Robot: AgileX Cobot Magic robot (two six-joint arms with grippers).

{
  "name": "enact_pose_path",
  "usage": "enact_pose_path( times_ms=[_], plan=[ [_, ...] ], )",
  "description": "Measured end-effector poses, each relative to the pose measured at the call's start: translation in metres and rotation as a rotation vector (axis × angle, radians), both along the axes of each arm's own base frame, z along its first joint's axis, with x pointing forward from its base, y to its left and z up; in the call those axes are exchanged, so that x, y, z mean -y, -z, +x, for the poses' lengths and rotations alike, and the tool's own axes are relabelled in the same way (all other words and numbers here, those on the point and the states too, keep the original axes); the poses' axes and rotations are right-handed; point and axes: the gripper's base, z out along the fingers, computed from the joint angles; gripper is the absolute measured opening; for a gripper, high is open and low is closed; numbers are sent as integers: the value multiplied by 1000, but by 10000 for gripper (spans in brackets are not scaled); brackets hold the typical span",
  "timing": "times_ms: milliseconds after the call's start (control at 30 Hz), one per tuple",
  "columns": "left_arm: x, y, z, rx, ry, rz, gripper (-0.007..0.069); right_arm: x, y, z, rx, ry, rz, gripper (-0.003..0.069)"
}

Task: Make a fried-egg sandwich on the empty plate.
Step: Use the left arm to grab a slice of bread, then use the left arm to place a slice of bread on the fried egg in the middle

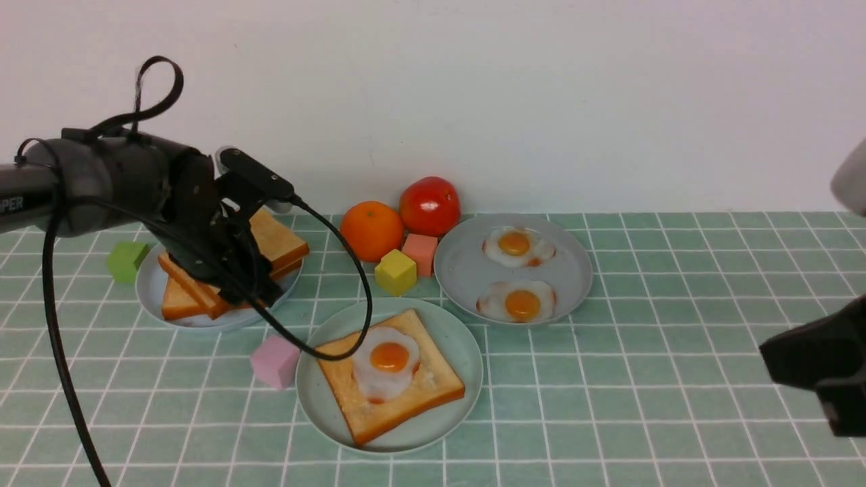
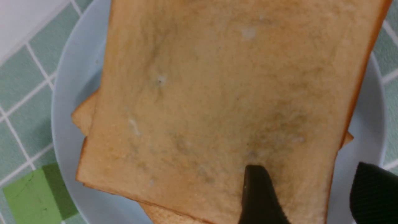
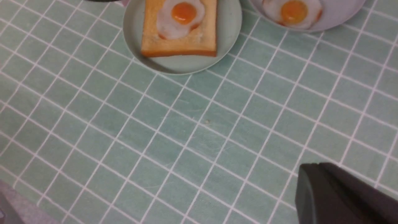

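The pale mint-green plate (image 1: 460,338) at front centre holds one toast slice (image 1: 433,389) with a fried egg (image 1: 388,358) on top; it also shows in the right wrist view (image 3: 230,28). Several more toast slices (image 1: 281,240) are stacked on the left grey-blue plate (image 1: 152,284). My left gripper (image 1: 254,291) hangs over that stack and is open. In the left wrist view one finger (image 2: 258,193) lies over the top slice (image 2: 217,93), the other finger (image 2: 373,193) beyond its edge. My right gripper (image 1: 771,352) is shut and empty at the far right, above the table.
The right grey-blue plate (image 1: 460,270) holds two fried eggs (image 1: 517,247). An orange (image 1: 371,230), a tomato (image 1: 429,205), a yellow cube (image 1: 395,272) and a salmon cube (image 1: 421,251) sit between the two grey-blue plates. A pink cube (image 1: 274,362) and a green cube (image 1: 126,261) lie left.
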Motion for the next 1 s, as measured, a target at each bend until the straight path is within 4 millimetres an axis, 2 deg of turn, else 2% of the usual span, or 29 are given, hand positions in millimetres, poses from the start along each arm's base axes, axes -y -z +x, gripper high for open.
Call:
enact_pose_path(
  times_ms=[300, 433, 533, 600, 633, 700, 767, 800, 833, 867, 900, 933, 967, 1000],
  plan=[
    [-1, 0, 2, 13, -7, 4, 71, -3, 3, -1, -26, -5, 35, 14],
    [-1, -13, -2, 29, -15, -4, 68, -3, 3, -1, -26, -5, 34, 14],
    [0, -39, -9, 72, -25, -29, 68, -3, 3, -2, -25, -6, 38, 14],
    [5, -68, -21, 112, -22, -57, 68, -2, 1, -3, -18, -5, 41, 14],
    [6, -71, -22, 119, -19, -58, 68, -2, 1, -3, -17, -6, 41, 14],
    [24, -98, -47, 142, 24, -95, 68, 1, -1, -6, -1, -5, 43, 15],
    [46, -104, -73, 136, 99, -116, 68, 3, -3, -10, 13, -5, 48, 18],
    [46, -105, -72, 139, 100, -117, 68, 3, -4, -10, 16, -4, 49, 18],
    [69, -99, -97, 116, 183, -122, 68, 5, -6, -14, 30, -4, 55, 19],
    [71, -97, -100, 112, 193, -121, 68, 6, -7, -14, 34, -4, 57, 19],
    [89, -84, -120, 73, 264, -113, 68, 8, -9, -18, 48, -5, 65, 21],
    [97, -74, -129, 46, 298, -100, 68, 9, -11, -20, 56, -5, 70, 22],
    [99, -73, -131, 39, 303, -99, 67, 9, -11, -20, 56, -5, 70, 22],
    [109, -56, -142, 3, 340, -72, 66, 11, -13, -23, 67, -5, 78, 22]
  ],
)
